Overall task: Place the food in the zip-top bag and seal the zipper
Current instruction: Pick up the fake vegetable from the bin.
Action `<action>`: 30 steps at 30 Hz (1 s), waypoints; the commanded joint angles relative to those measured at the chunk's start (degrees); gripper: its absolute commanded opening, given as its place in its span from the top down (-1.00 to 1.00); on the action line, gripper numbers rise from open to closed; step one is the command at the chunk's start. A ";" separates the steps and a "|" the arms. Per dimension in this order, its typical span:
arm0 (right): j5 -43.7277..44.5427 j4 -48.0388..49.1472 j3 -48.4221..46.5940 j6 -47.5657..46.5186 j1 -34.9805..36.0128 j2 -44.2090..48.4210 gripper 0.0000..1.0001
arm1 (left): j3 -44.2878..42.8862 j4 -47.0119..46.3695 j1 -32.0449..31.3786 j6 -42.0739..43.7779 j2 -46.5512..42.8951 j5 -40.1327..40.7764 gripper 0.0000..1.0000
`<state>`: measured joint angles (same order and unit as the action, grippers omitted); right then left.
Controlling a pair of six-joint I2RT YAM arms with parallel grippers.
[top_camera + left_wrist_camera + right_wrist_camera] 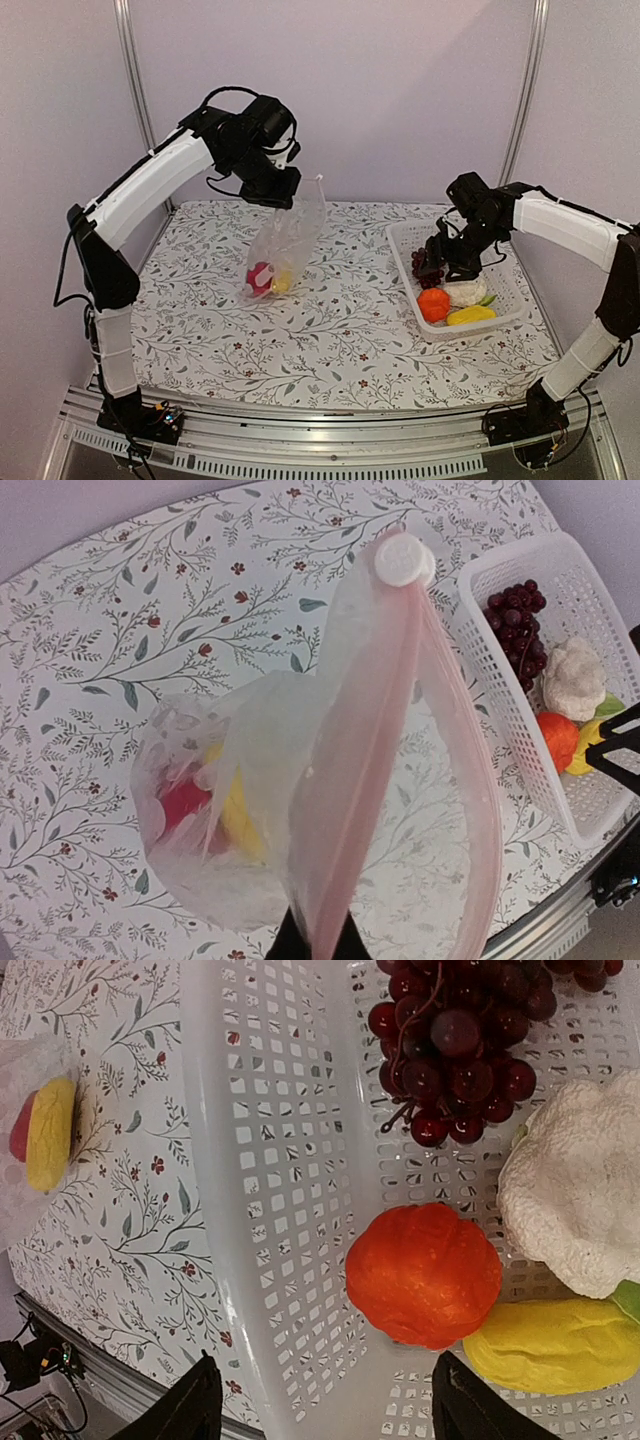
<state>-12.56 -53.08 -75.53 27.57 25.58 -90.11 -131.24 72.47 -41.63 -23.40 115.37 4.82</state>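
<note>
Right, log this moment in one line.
left gripper: shut on zip-top bag | right gripper: open above basket | bagged: red food, yellow food | basket: grapes, orange fruit, cauliflower, yellow piece

I see dark purple grapes [455, 1040], an orange fruit [425, 1275], white cauliflower [575, 1195], a yellow piece [550, 1345], maybe corn; white basket [270, 1180], floral-sprigged tablecloth [130, 1190].

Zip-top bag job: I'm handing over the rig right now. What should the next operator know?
Left gripper: shut on the top edge of the zip-top bag, holding it up with the mouth open.
Right gripper: open and empty, over the basket.
Done: red piece and yellow piece are in the bag.
Left: grapes, orange fruit, cauliflower and long yellow piece in the basket; then seal the zipper.
</note>
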 commanded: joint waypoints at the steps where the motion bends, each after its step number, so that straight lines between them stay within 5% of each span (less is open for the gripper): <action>1: 1.00 2.20 3.90 -2.04 -0.33 0.22 -0.44 | 1.45 -2.28 -0.47 0.75 0.84 -1.75 1.00; 19: 5.67 6.77 6.54 -3.74 -0.89 -10.11 -0.79 | 4.54 -3.12 -0.75 0.13 -1.27 -2.09 1.00; 25: 4.86 9.99 8.37 -3.19 -0.89 -11.10 -0.78 | 4.63 -3.51 -0.74 0.31 -1.76 -2.16 1.00; 30: 7.40 10.55 8.15 -2.62 -0.89 -8.46 -0.48 | 4.50 -3.80 -0.75 0.32 -1.74 -2.53 1.00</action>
<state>-7.79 -44.21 -67.75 24.58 24.95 -100.18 -127.26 69.67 -41.89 -23.40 115.31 3.14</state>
